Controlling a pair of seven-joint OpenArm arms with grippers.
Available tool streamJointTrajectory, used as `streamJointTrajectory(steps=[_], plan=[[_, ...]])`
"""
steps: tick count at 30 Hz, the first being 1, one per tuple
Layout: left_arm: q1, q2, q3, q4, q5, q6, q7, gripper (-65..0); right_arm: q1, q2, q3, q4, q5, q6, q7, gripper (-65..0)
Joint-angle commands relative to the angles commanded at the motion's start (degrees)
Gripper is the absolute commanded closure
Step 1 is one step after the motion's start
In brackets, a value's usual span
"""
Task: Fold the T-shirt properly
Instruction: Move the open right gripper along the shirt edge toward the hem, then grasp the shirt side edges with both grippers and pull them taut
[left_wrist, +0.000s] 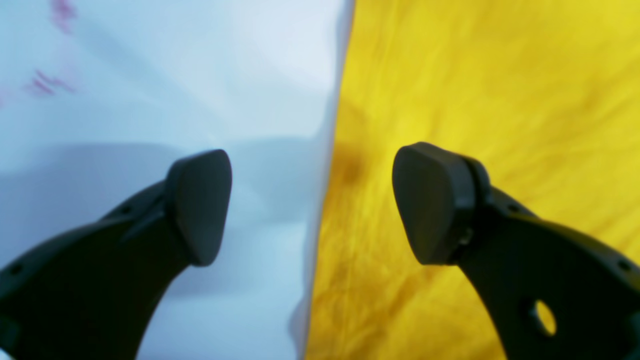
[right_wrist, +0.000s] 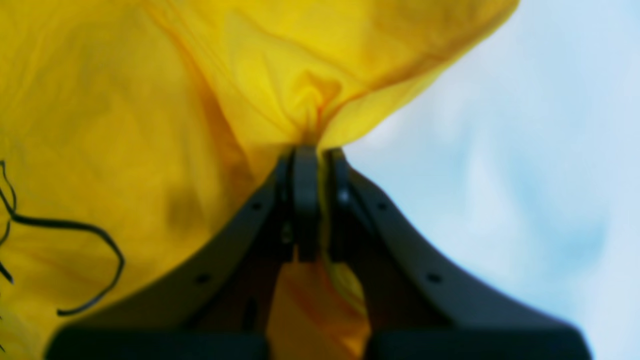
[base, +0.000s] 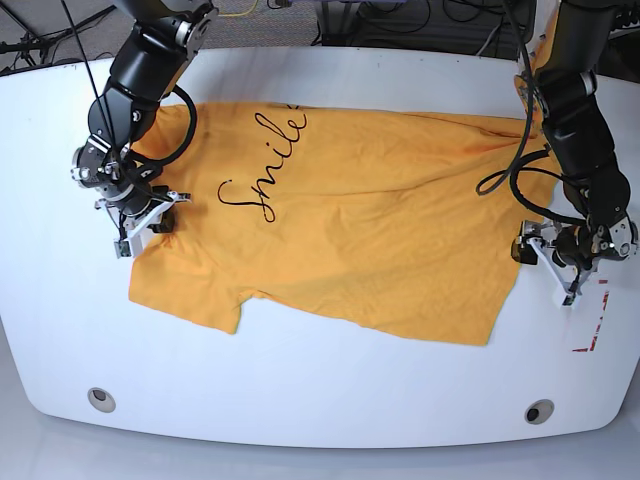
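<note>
The orange-yellow T-shirt (base: 380, 220) lies spread, slightly wrinkled, across the white table (base: 320, 380), its black "Smile" print (base: 265, 165) facing up. My right gripper (right_wrist: 310, 150) is shut on a bunched pinch of the shirt's fabric (right_wrist: 305, 95); in the base view this gripper (base: 140, 222) is at the shirt's left edge. My left gripper (left_wrist: 315, 205) stands open, its fingers (left_wrist: 200, 205) straddling the shirt's straight edge (left_wrist: 450, 75): one over bare table, the other over cloth. In the base view it (base: 545, 262) is at the shirt's right side.
Red marks (base: 595, 320) sit on the table near the right front, also visible in the left wrist view (left_wrist: 47, 82). Two round holes (base: 100, 398) (base: 540, 410) lie near the front edge. Cables (base: 400, 15) run behind the table.
</note>
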Motion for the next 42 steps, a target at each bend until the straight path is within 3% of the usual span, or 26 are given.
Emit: streamJointTrajectory(steps=[7, 16, 24, 33, 37, 42], plan=[[-2.8, 0.2, 0.0, -7.5, 3.6, 0.0, -7.3, -51.0, -1.8, -1.0, -0.1, 3.6, 0.1, 0.00, -2.1, 0.0], [-5.6, 1.4, 0.0, -16.4, 4.1, 0.0, -13.2, -51.0, -2.8, -1.1, -0.1, 6.2, 0.4, 0.00, -3.5, 0.0], [-6.9, 3.5, 0.6, -21.0, 4.2, 0.0, -16.0, -51.0, -3.6, -1.1, 0.0, 6.9, 0.4, 0.00, -3.6, 0.0], [-6.9, 6.8, 6.4, -20.9, 3.7, 0.0, -16.2, -50.8, -4.0, -1.1, 0.0, 6.9, 0.4, 0.00, -3.6, 0.0], [-6.9, 7.0, 6.3, -20.9, 3.7, 0.0, -16.2, -44.3, -4.0, -1.1, 0.0, 6.9, 0.4, 0.00, -3.6, 0.0], [-7.0, 7.0, 6.3, -20.9, 3.7, 0.0, -16.2, -29.4, -4.0, -1.1, 0.0, 6.8, 0.4, 0.00, -3.4, 0.0]])
